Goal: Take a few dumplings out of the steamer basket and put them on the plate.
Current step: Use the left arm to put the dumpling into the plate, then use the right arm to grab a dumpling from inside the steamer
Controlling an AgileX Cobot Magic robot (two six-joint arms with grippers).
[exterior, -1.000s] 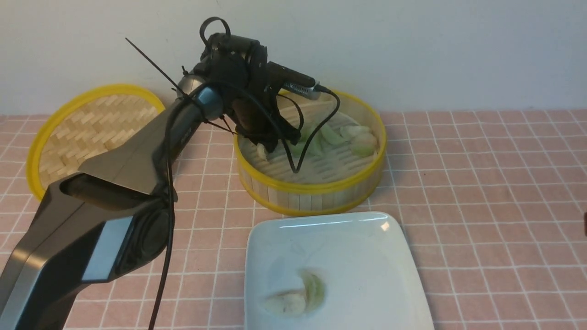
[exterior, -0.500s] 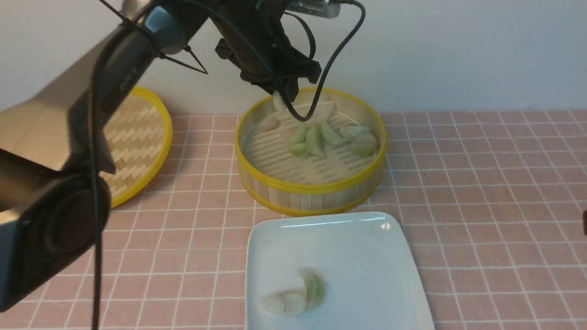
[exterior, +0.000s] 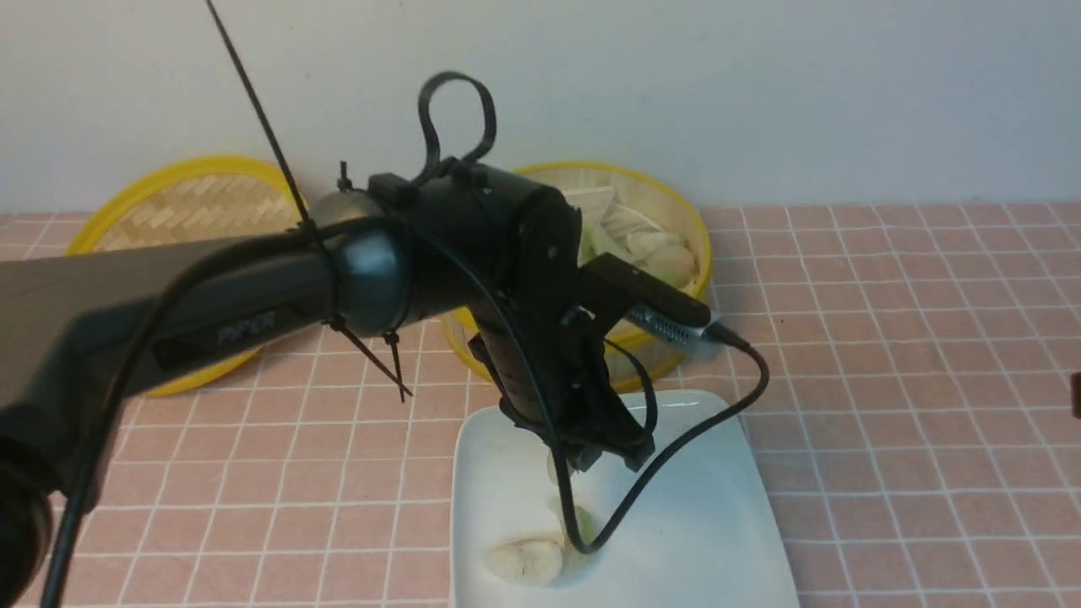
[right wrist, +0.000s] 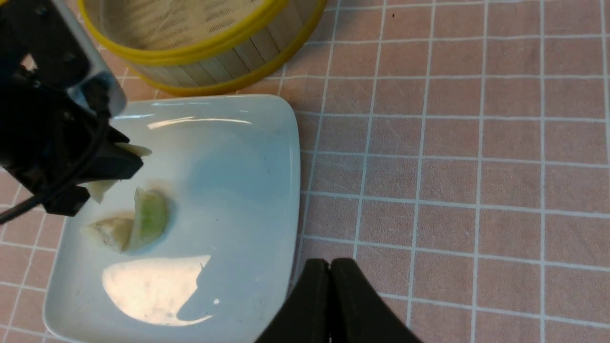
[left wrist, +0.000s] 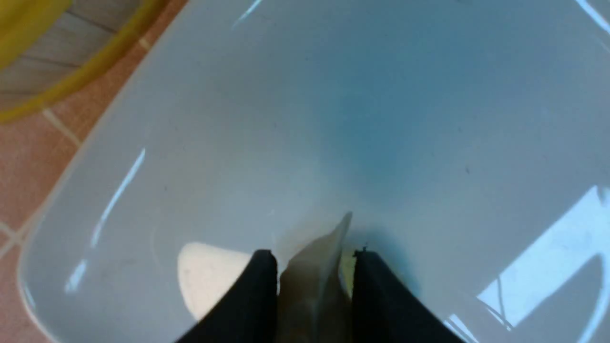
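Left gripper (left wrist: 315, 267) of the robot, a black one, pinches a pale dumpling (left wrist: 310, 290) above the glossy white square plate (exterior: 692, 523), while the right gripper (right wrist: 330, 267) has its fingertips pressed together with nothing between them. On the plate, a cream-white dumpling (exterior: 525, 561) and a green dumpling (right wrist: 150, 215) lie touching. Just beyond the plate stands the round, yellow-rimmed bamboo steamer basket (exterior: 703, 245), holding more dumplings (exterior: 671, 263), partly hidden behind the arm; a woven lid (exterior: 190, 215) leans at its left.
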